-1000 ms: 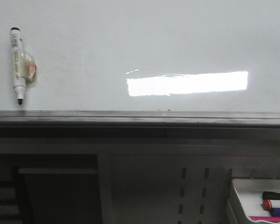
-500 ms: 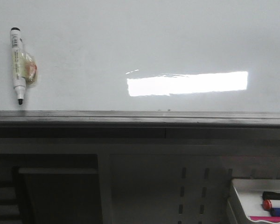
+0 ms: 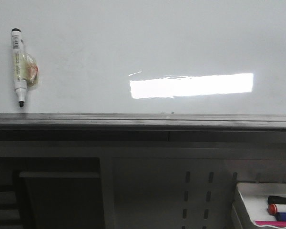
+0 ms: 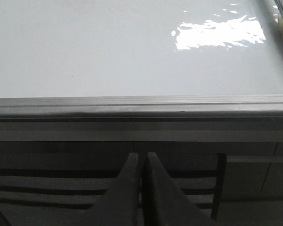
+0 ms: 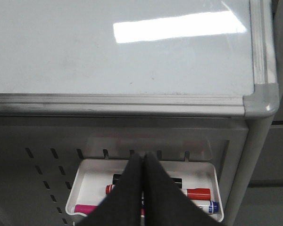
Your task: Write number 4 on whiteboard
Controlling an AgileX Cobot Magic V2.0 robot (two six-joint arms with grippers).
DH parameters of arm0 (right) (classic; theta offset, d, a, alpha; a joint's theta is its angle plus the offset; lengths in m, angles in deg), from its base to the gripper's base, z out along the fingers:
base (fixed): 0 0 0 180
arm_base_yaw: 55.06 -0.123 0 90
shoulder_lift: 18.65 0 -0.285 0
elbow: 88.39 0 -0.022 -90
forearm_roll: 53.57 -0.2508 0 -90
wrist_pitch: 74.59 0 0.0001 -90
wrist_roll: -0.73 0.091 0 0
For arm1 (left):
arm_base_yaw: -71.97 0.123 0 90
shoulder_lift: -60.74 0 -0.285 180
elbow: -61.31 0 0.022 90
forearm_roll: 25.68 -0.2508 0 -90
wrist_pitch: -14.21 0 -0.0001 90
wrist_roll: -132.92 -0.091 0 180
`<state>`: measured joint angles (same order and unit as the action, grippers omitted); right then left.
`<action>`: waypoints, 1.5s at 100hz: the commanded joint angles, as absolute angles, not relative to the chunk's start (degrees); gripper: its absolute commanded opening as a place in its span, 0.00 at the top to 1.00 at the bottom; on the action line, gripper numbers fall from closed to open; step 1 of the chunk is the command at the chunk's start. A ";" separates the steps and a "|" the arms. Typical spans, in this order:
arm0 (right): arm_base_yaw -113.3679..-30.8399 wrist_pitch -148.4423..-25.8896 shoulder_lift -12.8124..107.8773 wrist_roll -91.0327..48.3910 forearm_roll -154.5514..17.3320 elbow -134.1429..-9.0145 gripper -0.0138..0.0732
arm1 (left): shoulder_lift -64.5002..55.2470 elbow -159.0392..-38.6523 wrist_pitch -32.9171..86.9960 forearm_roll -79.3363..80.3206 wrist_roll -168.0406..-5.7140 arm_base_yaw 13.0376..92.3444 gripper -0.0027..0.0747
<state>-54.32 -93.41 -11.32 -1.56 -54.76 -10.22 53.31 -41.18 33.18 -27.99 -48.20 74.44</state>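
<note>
The whiteboard (image 3: pixel 133 43) fills the upper front view, glossy white with a bright rectangular reflection and a dark grey lower frame; it also shows in the left wrist view (image 4: pixel 85 42) and the right wrist view (image 5: pixel 61 52). No number 4 shows on it. A white marker with a black tip (image 3: pixel 17 67) is stuck on the board at the far left, tip down. My left gripper (image 4: pixel 142 155) is shut and empty below the frame. My right gripper (image 5: pixel 143 154) is shut and empty above a white tray (image 5: pixel 87 170).
The white tray (image 3: pixel 245 195) hangs at the lower right and holds red (image 5: pixel 198 193), blue (image 5: pixel 207 205), black and pink (image 5: pixel 85 207) markers. A perforated grey panel (image 3: pixel 195 191) lies under the board's frame. The board's rounded right corner (image 5: pixel 262 101) shows in the right wrist view.
</note>
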 commanded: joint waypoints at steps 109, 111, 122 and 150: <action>-53.97 -84.67 0.99 -1.90 -62.14 -15.41 0.92 | 37.48 -50.17 24.65 -24.36 -42.73 74.06 0.99; -53.97 -84.67 1.73 -1.90 -62.32 -15.69 0.92 | 36.84 -50.77 24.65 -24.36 -42.73 74.06 0.99; -53.97 -82.21 6.92 -1.90 -64.78 -17.30 0.92 | 33.03 -54.05 24.41 -24.36 -42.73 74.06 0.99; -53.97 -73.70 12.53 -1.82 -68.34 -17.47 0.92 | 27.18 -54.56 16.16 -25.26 -42.99 74.06 0.66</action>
